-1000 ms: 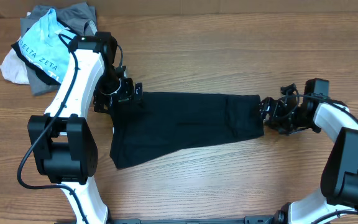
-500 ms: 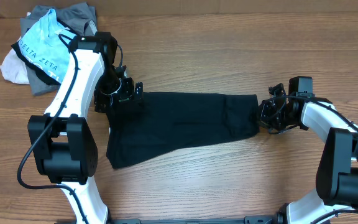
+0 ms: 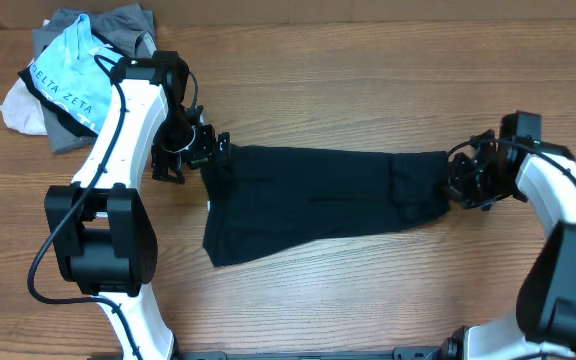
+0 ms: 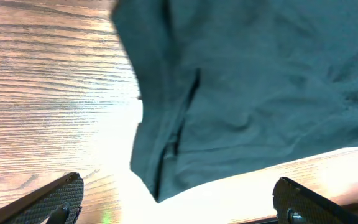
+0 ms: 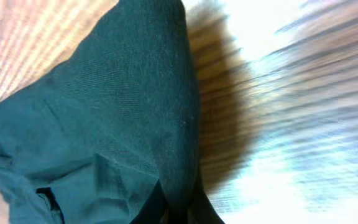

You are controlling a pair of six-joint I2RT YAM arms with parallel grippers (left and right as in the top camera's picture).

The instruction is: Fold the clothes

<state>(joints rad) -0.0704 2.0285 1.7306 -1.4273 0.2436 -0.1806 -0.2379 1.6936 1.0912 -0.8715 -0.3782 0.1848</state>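
I see the soft black short-sleeved T-shirt [image 3: 318, 200] lying stretched across the brown wooden table [image 3: 368, 80]; my right gripper [image 3: 458, 180] pinches one end, my left gripper [image 3: 206, 150] hangs spread over the other, holding nothing

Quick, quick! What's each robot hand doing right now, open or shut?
Left hand: open, holding nothing.
Right hand: closed, pinching the end of the black T-shirt.
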